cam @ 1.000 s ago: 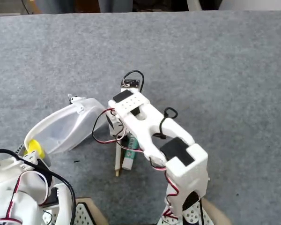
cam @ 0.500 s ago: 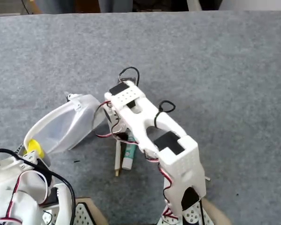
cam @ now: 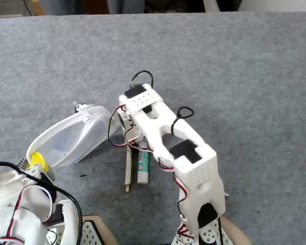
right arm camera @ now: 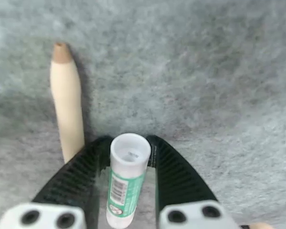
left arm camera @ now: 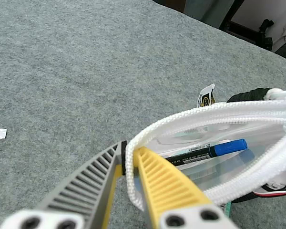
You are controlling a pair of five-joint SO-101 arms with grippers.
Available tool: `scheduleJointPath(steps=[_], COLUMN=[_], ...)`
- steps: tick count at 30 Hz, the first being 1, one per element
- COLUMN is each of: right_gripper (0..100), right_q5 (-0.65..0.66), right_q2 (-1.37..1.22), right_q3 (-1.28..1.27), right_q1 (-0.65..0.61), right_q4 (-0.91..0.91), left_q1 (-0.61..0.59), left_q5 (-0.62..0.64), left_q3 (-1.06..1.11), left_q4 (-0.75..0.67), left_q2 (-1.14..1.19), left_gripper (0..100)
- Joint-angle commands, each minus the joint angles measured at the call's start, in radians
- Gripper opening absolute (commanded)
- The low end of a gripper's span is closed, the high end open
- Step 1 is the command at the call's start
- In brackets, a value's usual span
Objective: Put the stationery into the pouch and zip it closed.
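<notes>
Between the fingers of our right gripper (right arm camera: 128,140) we pinch the glue stick (right arm camera: 126,183), its barcode label too small to read, just beside the pencil (right arm camera: 66,109); our left gripper (left arm camera: 126,151) pinches the open pouch (left arm camera: 214,116) rim, a blue-capped pen (left arm camera: 207,151) inside

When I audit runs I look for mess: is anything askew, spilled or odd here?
Nothing is spilled or damaged. One small oddity: a white scrap lies loose on the grey mat, apart from the pouch that the left gripper pinches by its rim. It looks like stray litter, not stationery.
</notes>
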State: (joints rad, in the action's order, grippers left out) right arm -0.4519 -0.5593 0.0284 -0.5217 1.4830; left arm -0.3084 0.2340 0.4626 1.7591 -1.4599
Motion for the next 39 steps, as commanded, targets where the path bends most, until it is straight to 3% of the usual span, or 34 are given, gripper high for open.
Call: scheduleJointPath(steps=[1,12,22,30,39], right_gripper=[1.2,1.2,1.2,1.2,1.2], right_q5=[0.048,0.069,0.075,0.114,0.204], right_q2=[0.008,0.099,0.584,0.957,1.125], right_q3=[0.077,0.338,0.374,0.372,0.291], right_q1=[0.034,0.127,0.103,0.097,-0.276], right_q4=[0.035,0.107,0.186,0.117,-0.052], left_q1=[-0.005,-0.001,-0.004,-0.004,-0.004], left_q5=[-0.008,-0.009,-0.009,-0.009,-0.009], left_q3=[-0.025,-0.025,-0.018,-0.018,-0.016], left_q4=[0.0,0.002,0.002,0.002,0.002], left_q2=[0.017,0.017,0.017,0.017,0.017], left_gripper=[3,3,3,3,3])
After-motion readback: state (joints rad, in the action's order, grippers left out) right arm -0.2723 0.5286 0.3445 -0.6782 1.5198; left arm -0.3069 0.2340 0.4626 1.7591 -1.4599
